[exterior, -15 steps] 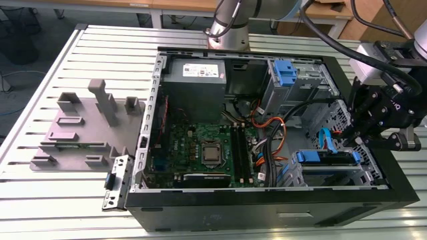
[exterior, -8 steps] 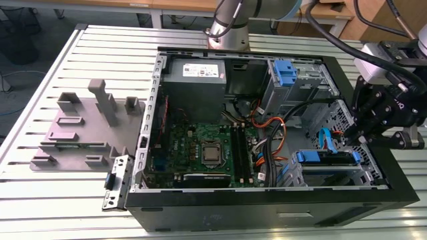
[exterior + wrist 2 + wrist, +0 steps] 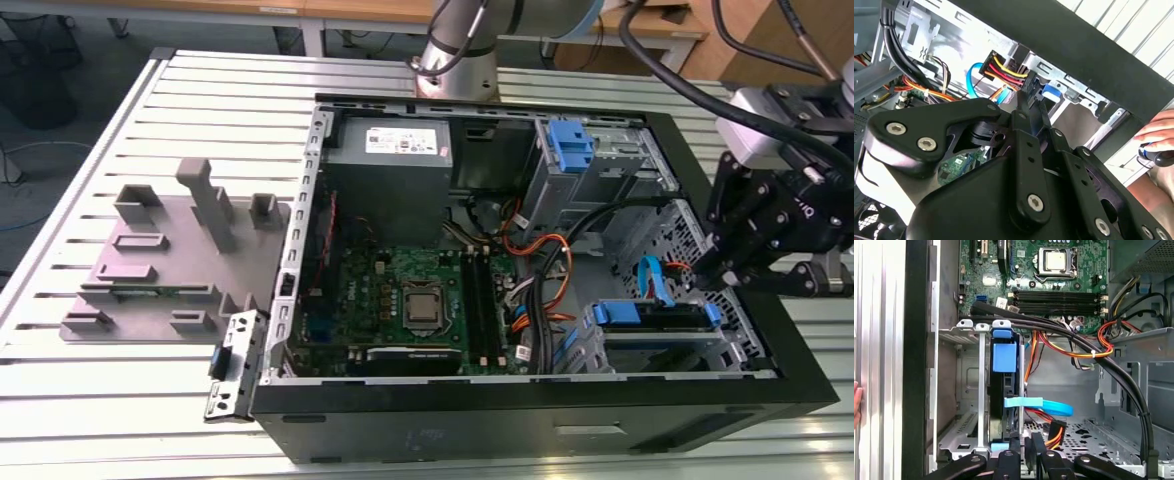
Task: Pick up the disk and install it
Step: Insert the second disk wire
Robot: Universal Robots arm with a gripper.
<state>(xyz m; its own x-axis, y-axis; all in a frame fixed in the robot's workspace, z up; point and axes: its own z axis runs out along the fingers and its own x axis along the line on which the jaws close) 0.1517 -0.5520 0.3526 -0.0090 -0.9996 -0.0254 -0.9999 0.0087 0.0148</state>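
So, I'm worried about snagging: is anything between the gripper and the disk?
Yes, in the first wrist view a light-blue flat cable crosses in front of the disk, between it and the gripper.

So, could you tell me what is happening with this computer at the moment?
A robot arm's gripper is poised close to the drive cage of an open computer case. The disk, with its blue rails, sits in that cage. It is not gripped. A person's hand rests beside the case.
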